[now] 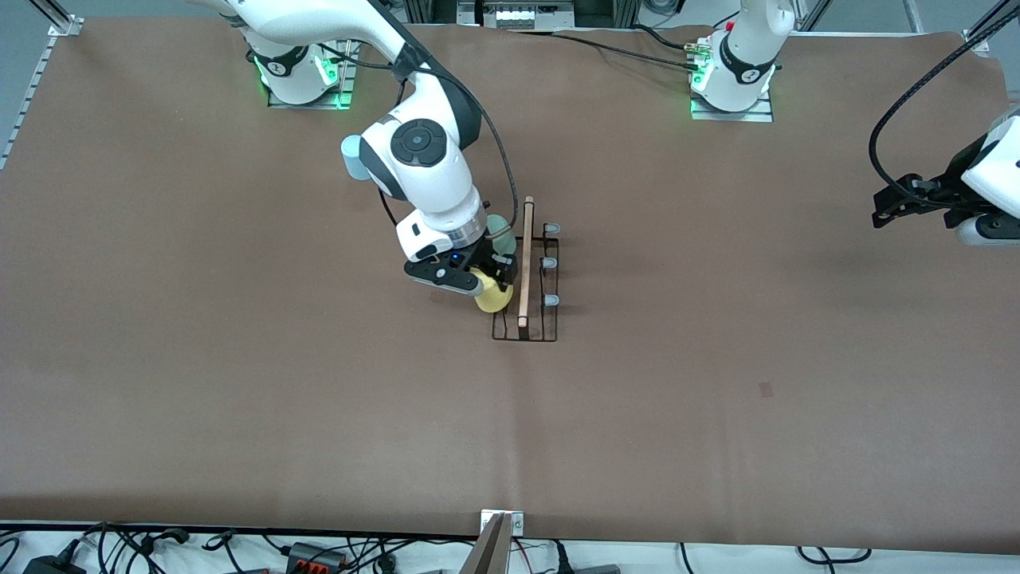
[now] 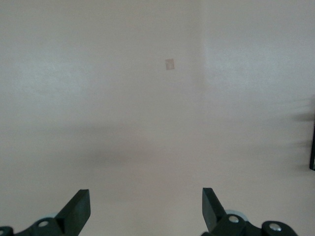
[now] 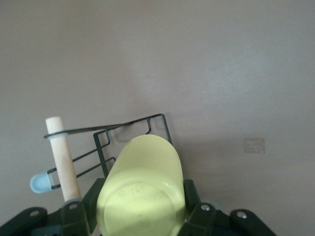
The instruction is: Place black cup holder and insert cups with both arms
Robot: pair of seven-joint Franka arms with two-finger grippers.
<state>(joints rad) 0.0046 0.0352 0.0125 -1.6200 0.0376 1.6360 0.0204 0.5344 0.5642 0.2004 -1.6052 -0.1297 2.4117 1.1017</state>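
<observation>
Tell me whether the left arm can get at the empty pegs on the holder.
Probably yes: the left gripper hangs open toward its own end of the table, and the grey-tipped pegs face that way, uncovered.

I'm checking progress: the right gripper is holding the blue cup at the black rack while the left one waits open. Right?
Not quite: the right gripper holds the yellow cup, as the right wrist view shows. It is at the black rack, and the left gripper waits open.

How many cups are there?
3: a yellow cup in the right gripper at the black rack, a green cup on it, a blue cup beside the arm.
</observation>
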